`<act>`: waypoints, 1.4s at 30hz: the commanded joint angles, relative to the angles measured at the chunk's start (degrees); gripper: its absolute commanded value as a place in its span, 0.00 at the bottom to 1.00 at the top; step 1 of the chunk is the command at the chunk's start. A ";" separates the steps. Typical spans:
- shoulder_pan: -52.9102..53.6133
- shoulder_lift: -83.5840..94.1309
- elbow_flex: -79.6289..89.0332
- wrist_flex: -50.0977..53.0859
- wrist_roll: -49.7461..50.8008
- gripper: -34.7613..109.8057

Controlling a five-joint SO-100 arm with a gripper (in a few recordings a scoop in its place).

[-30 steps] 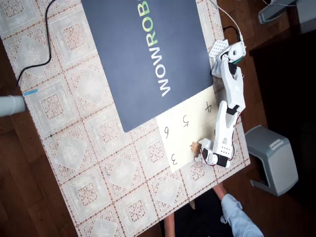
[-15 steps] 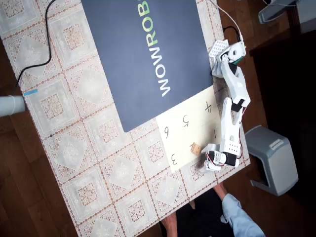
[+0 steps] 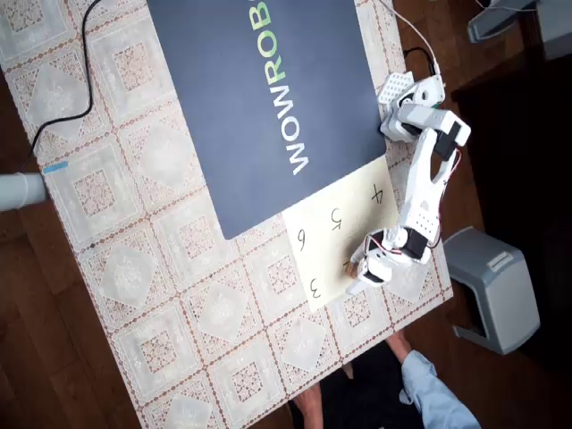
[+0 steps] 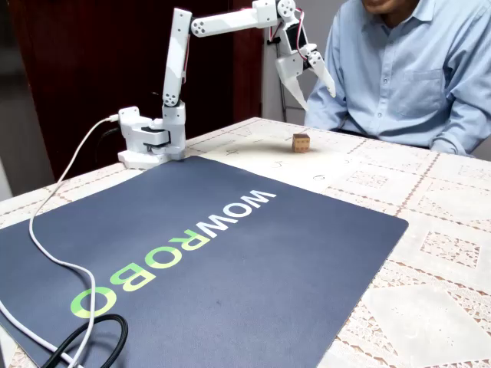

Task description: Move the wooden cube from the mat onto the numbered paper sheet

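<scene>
Wooden cube (image 4: pixel 301 142) sits on the numbered paper sheet (image 4: pixel 265 157) (person (image 4: pixel 406 69) behind).

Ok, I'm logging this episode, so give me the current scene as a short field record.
cube: wooden cube resting on the numbered paper sheet, off the mat
gripper: gripper open, raised above the cube, holding nothing
arm base: at the mat's corner, beside the sheet
person: seated behind the table in a light blue shirt
task: cube placed
</scene>
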State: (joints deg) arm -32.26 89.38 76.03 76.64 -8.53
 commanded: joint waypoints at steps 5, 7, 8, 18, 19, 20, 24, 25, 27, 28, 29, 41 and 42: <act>15.56 23.73 13.62 3.69 0.35 0.38; 20.57 27.95 16.70 4.04 1.67 0.38; 22.85 30.23 18.63 3.96 1.85 0.38; 35.68 55.72 42.10 3.60 -5.10 0.37; 36.65 58.18 44.30 3.60 -5.45 0.37; 37.53 60.73 46.76 3.60 -5.98 0.37; 40.34 72.42 58.36 2.99 -9.23 0.33; 41.22 74.71 60.47 3.16 -9.40 0.29; 42.89 77.96 63.37 3.78 -9.67 0.26; 43.51 79.45 64.60 3.96 -9.93 0.25; 43.68 80.77 65.83 4.04 -10.37 0.24; 43.68 94.83 77.26 6.42 -8.53 0.24; 43.68 95.01 78.49 6.06 -7.82 0.24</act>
State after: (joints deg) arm 11.25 183.25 152.67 82.71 -17.23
